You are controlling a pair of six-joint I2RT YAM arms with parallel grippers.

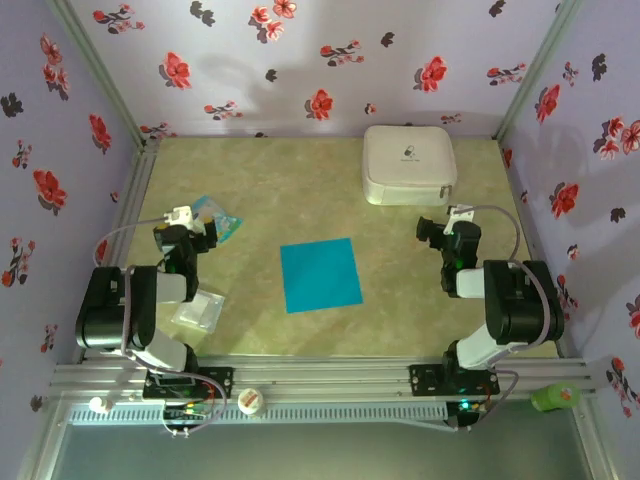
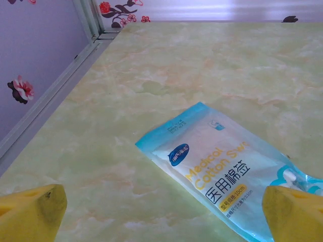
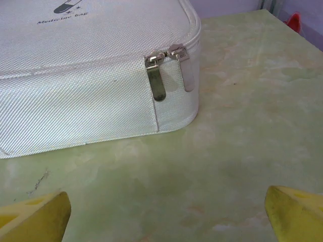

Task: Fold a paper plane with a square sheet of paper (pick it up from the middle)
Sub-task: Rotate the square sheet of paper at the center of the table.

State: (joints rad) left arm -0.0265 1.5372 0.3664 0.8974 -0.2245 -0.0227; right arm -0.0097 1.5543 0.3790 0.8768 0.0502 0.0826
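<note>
Dead centre of the bench [image 1: 400,310], between the two arms, lies the square sheet of paper [image 1: 320,275]: teal-blue, flat, and as far as the overhead view shows, without a single crease. So the score as I read it: nothing lifted, nothing folded. The whole job is ahead, with the pick-up from the middle, every fold, and the paper plane itself not yet begun.

Left hand [image 1: 183,230] sits out on the left side, well apart from the sheet, yellow fingertips [image 2: 30,212] spread wide with nothing between them. Its own camera looks along the bench at the pale-blue printed packet [image 2: 222,166] lying just ahead.

Right hand [image 1: 447,228] mirrors it on the right, fingers as wide as they go and empty too. It faces the white case [image 3: 101,91] and its two zip pulls [image 3: 159,78], near but not touching. A clear plastic packet [image 1: 198,312] lies beside the left arm and plays no part, I'd say.

Now, direction. Being square, the sheet has no long axis and no nose to point anywhere. Its sides run nearly parallel to the bench edges but skewed a touch, turned slightly anticlockwise from above, so the far-right corner sits a shade farther back than the far-left. My call: only the first crease will give it an axis.
</note>
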